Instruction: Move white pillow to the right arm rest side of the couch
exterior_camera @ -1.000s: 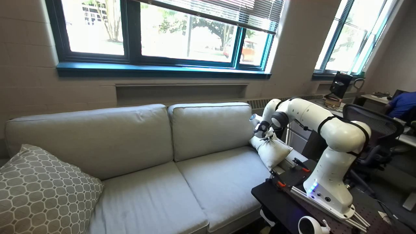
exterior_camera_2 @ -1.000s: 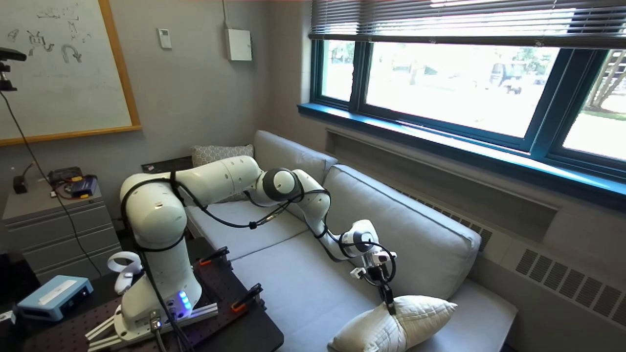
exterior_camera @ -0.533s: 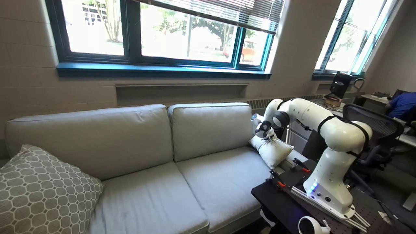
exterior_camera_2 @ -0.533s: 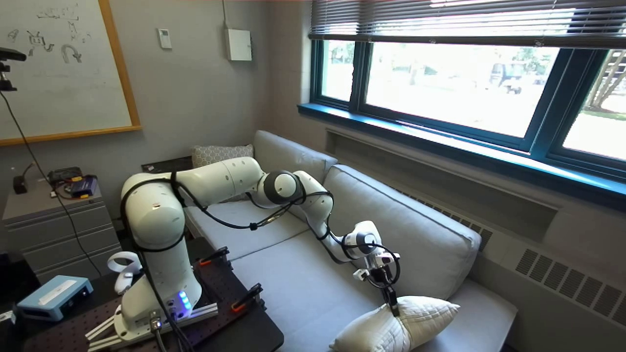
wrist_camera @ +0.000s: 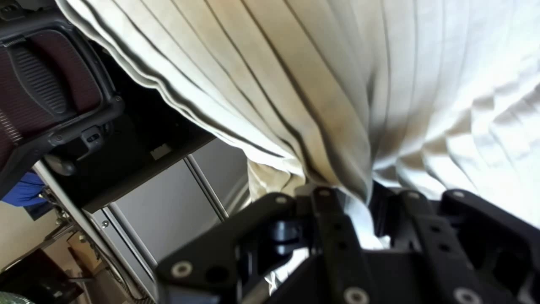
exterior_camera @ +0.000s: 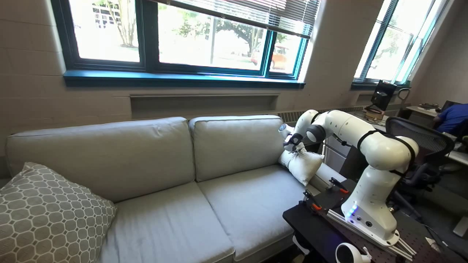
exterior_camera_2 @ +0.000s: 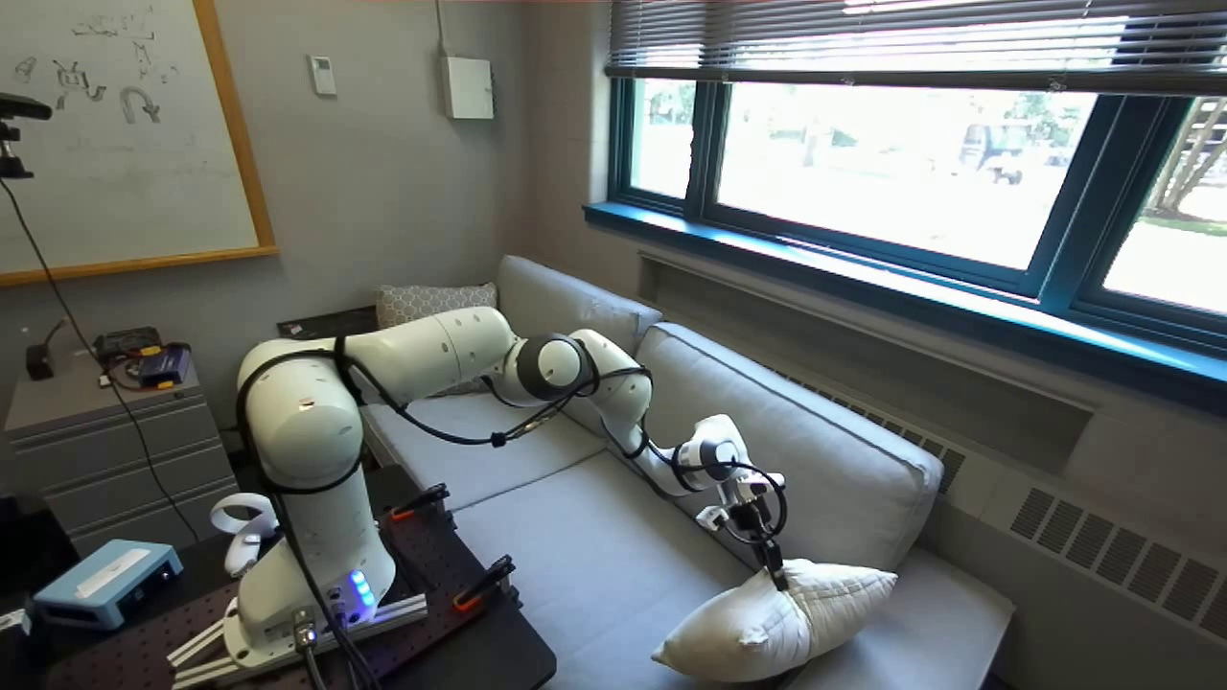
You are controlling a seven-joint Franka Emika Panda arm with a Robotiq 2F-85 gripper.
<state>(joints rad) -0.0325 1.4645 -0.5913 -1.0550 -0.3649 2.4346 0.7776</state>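
1. While its base (exterior_camera_2: 307, 580) stands on the black tabletop (exterior_camera_2: 503, 656), blue lights (exterior_camera_2: 361, 586) lit, the white arm (exterior_camera_2: 335, 522) is upright in its first section, up to a thick shoulder (exterior_camera_2: 307, 422).
2. Upper link (exterior_camera_2: 431, 355): close to level, reaching out toward the couch (exterior_camera: 164, 219) (a black cable (exterior_camera_2: 497, 439) loops loosely beneath).
3. Elbow (exterior_camera_2: 551, 366): bent; the forearm (exterior_camera_2: 623, 398) beyond it slopes down.
4. Wrist (exterior_camera_2: 695, 450): lower than the elbow, turned downward, tilted rather than plumb in an exterior view.
5. Gripper (exterior_camera_2: 778, 578): jaws clamped on cloth; in the wrist view a gathered fold passes between the fingers (wrist_camera: 337, 236).
6. White pillow (exterior_camera: 305, 166): the cloth so held, pinched near the middle of its upper side, both ends puffed outward. Location, in both exterior views: the right arm rest (exterior_camera_2: 944, 613) end of the couch (whether its underside touches the arm rest or the seat (exterior_camera_2: 594, 556), cannot tell).
7. Back cushion (exterior_camera_2: 767, 422): light beige-grey, one of two, behind gripper and pillow in an exterior view.
8. Lattice-patterned pillow (exterior_camera: 55, 215), grey and white: opposite end of the couch, well apart from the gripper.
9. Window (exterior_camera_2: 882, 182): blue-framed, beyond the couch, its blind (exterior_camera_2: 911, 48) partly lowered.
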